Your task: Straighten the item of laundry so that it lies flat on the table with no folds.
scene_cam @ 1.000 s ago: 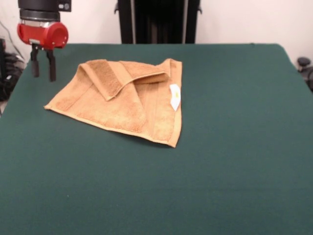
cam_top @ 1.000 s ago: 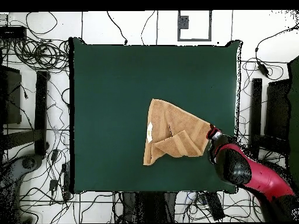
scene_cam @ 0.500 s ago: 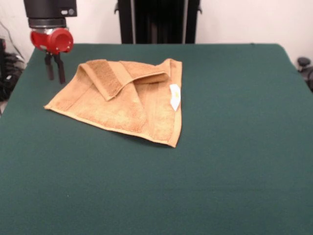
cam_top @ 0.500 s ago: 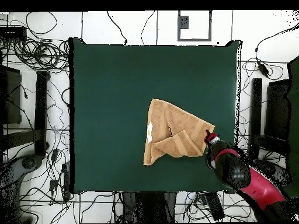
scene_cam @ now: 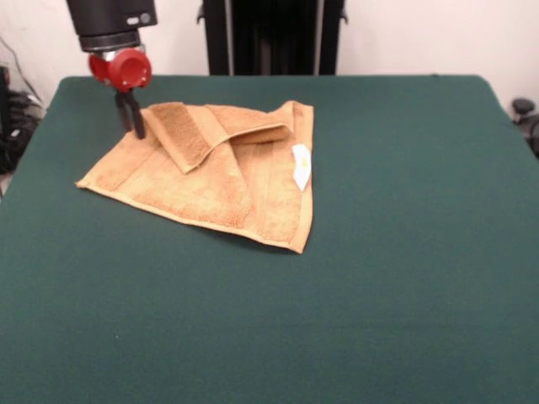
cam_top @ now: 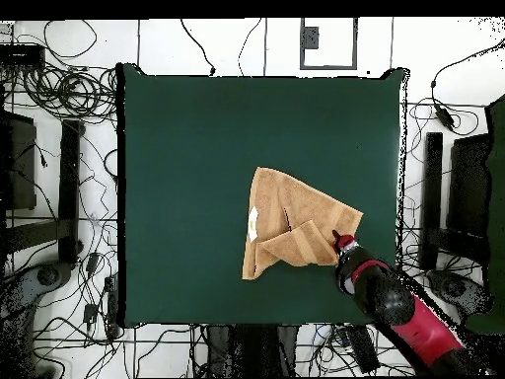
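Note:
The item of laundry (scene_cam: pixel 210 181), a tan-orange towel, lies crumpled on the table (scene_cam: pixel 404 252), left of centre and toward the far side. One banded corner (scene_cam: pixel 184 133) is folded over onto its middle, and a white tag (scene_cam: pixel 301 167) shows at its right edge. My gripper (scene_cam: pixel 132 124) hangs open at the towel's far left edge, right beside the folded corner, its tips at the cloth with nothing held. In the overhead view the gripper (cam_top: pixel 336 240) sits at the lower right corner of the towel (cam_top: pixel 288 222).
Green table top (cam_top: pixel 187 178) stretches wide on every side of the towel. Beyond the table edges, cables (cam_top: pixel 59 94) and dark stands (cam_top: pixel 69 178) cover the floor.
The gripper has moved from over bare table beside the towel inward and down to the towel's edge by the folded corner. The towel has not moved.

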